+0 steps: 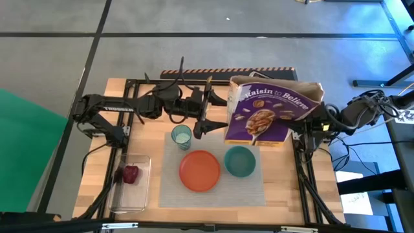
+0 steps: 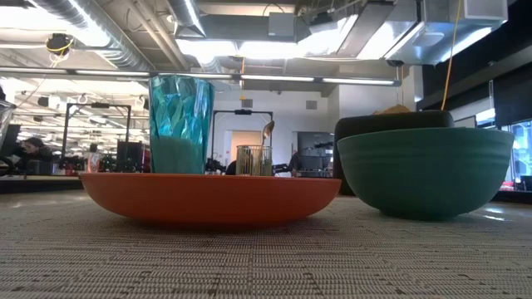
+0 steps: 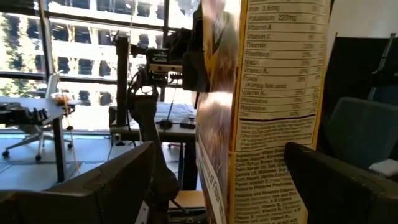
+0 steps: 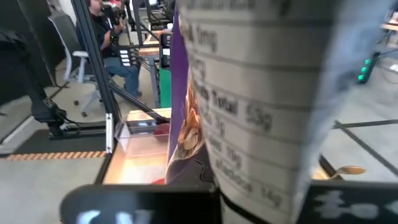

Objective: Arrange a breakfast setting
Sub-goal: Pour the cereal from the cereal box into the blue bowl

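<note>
Fingers of the left gripper (image 1: 199,128) stand apart beside the left edge of the purple cereal box (image 1: 268,110), which rises at the upper middle of the high view; the left wrist view shows the box's nutrition panel between the two dark fingers (image 3: 106,186) with a gap on the left side, so they grip nothing. The right gripper (image 1: 309,127) sits at the box's right edge with its fingers clamped on the box, whose side panel fills the right wrist view. On the desk (image 1: 97,175), the grey placemat (image 1: 252,191) lies at the lower middle of the frame. On it sit the orange plate (image 1: 200,170), the teal bowl (image 1: 240,161) just to its right, and the pale blue cup (image 1: 181,135) at the mat's upper left corner. The red fruit (image 1: 131,173) rests in a clear tray (image 1: 132,194) at the lower left, well apart from the mat. By my judgement the setting is partly laid: mat, plate, bowl and cup are placed, the bowl looks empty, so cereal remains to be poured, and the fruit is not yet on the plate. No spoon or bagel shows on the mat.
</note>
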### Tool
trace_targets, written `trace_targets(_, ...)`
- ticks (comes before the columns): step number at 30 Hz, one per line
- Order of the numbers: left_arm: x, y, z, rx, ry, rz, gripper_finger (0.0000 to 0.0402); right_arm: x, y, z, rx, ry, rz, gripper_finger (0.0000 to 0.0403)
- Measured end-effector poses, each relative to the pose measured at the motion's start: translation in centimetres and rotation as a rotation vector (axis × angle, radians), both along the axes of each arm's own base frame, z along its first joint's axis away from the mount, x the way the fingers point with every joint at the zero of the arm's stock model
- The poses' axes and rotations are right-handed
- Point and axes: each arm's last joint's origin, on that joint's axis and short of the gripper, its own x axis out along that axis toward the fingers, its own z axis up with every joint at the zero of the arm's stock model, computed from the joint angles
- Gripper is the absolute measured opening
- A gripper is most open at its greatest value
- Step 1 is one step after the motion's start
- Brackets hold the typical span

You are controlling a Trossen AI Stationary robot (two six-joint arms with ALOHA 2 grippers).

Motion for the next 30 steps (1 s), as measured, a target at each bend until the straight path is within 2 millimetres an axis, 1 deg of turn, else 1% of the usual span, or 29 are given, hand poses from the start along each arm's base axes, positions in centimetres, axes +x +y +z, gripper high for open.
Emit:
trace_targets(3, -0.4, -0.6, 0.5, 0.002, -0.025, 0.023, 0.0359, 0.0, 0.1, 0.0, 0.030, -0.005, 0.014, 0.0000)
trace_targets(6, -0.7, -1.0, 1.3, 0.033, -0.064, 0.056, 0.0359, 0.7, 0.4, -0.1, 0.025, 0.006, -0.009, 0.0000)
trace_targets(11, -0.9, -1.9, 3.1, 0.124, -0.083, 0.118, 0.0359, 2.4, 1.3, -0.9, -0.082, 0.053, -0.017, 0.0000)
trace_targets(14, -0.9, -1.9, 3.4, 0.172, -0.049, 0.186, 0.0359, 2.1, 1.2, -0.4, -0.068, 0.013, 0.006, 0.0000)
trace_targets(18, -0.8, -1.5, 3.7, 0.167, -0.036, 0.221, 0.0359, 1.2, 0.7, 0.2, -0.043, -0.026, 0.011, 0.0000)
trace_targets(20, -0.7, -1.3, 3.6, 0.167, -0.031, 0.226, 0.0359, 0.6, 0.3, 0.4, -0.046, -0.040, -0.002, 0.0000)
trace_targets(25, 1.1, -0.9, 1.7, 0.156, 0.037, 0.223, 0.0359, -1.1, -0.8, 1.0, -0.038, -0.088, -0.051, 0.0000)
trace_targets(30, 1.9, -0.6, 1.0, 0.163, 0.043, 0.227, 0.0359, -1.5, -1.1, 1.1, -0.045, -0.096, -0.036, 0.0000)
